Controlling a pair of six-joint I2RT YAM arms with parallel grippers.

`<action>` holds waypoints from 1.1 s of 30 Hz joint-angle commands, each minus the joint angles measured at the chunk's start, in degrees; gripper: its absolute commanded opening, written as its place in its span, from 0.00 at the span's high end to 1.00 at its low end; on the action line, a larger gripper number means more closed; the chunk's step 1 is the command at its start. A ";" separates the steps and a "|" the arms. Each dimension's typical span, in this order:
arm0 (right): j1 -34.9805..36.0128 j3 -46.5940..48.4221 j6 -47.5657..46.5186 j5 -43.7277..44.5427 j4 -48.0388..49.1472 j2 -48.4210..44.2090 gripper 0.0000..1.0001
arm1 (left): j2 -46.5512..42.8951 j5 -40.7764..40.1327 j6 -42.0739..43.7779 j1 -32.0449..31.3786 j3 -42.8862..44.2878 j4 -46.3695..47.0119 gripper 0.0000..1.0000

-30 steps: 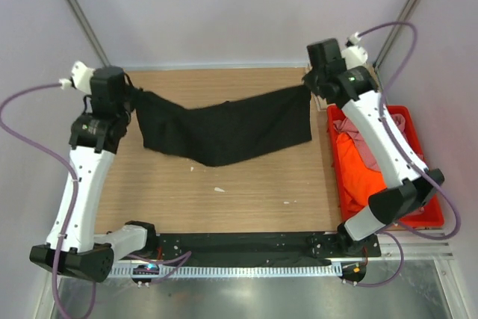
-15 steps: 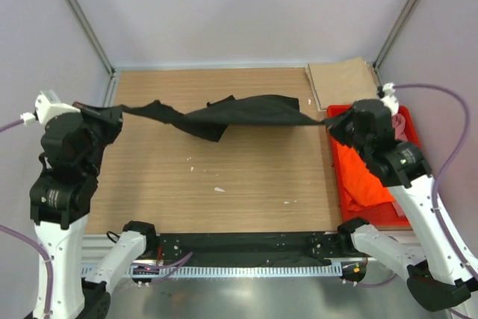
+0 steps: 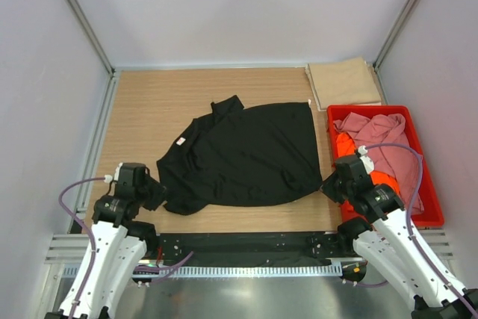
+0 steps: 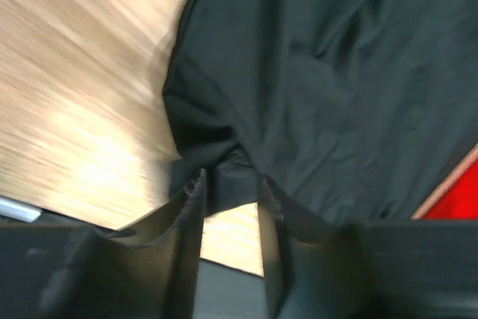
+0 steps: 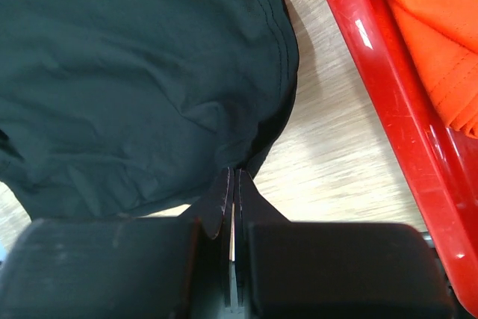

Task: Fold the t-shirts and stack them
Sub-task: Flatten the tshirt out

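The black t-shirt (image 3: 246, 158) lies spread flat on the wooden table (image 3: 149, 110), a little rumpled. My left gripper (image 3: 155, 193) is at its near-left corner. In the left wrist view this gripper (image 4: 230, 181) is open, with a fold of the black t-shirt (image 4: 336, 95) lying loose at the fingertips. My right gripper (image 3: 327, 184) is at the near-right corner; the right wrist view shows it (image 5: 233, 171) shut on the hem of the black t-shirt (image 5: 134, 72). A tan t-shirt (image 3: 343, 84) lies folded at the back right. The pink (image 3: 385, 147) and orange (image 3: 343, 145) t-shirts lie crumpled in the crate.
The red plastic crate (image 3: 429, 218) stands along the table's right side, its wall (image 5: 381, 87) close to my right gripper. The arm bases and a black rail (image 3: 239, 244) run along the near edge. Grey walls close in the left, back and right.
Both arms have come down and toward the near edge, and the black t-shirt has gone from hanging stretched in the air to lying flat. My left gripper's jaws have parted.
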 commanded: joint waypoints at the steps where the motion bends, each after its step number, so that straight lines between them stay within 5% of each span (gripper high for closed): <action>1: 0.05 0.16 0.76 -0.32 2.04 0.34 0.99 | -0.76 -2.98 0.05 0.27 4.59 0.88 0.63; 3: -0.04 0.34 0.23 -0.23 2.56 1.04 0.99 | 1.34 -6.85 1.20 0.27 6.26 0.00 0.57; 8: -0.04 -0.36 -0.73 -0.49 4.67 1.83 0.99 | 7.40 -12.23 0.94 0.18 5.23 6.12 0.60; 16: -0.04 -1.34 -4.34 -2.52 13.64 3.32 0.99 | 24.71 -9.68 2.25 0.27 2.75 22.58 0.67; 27: -0.04 -3.97 -6.62 -0.50 27.43 10.52 0.99 | 50.02 -18.91 5.68 0.36 14.08 27.06 0.66; 33: -0.13 1.21 -10.31 7.24 30.95 22.12 0.99 | 70.03 -19.00 8.58 1.94 26.20 27.25 0.66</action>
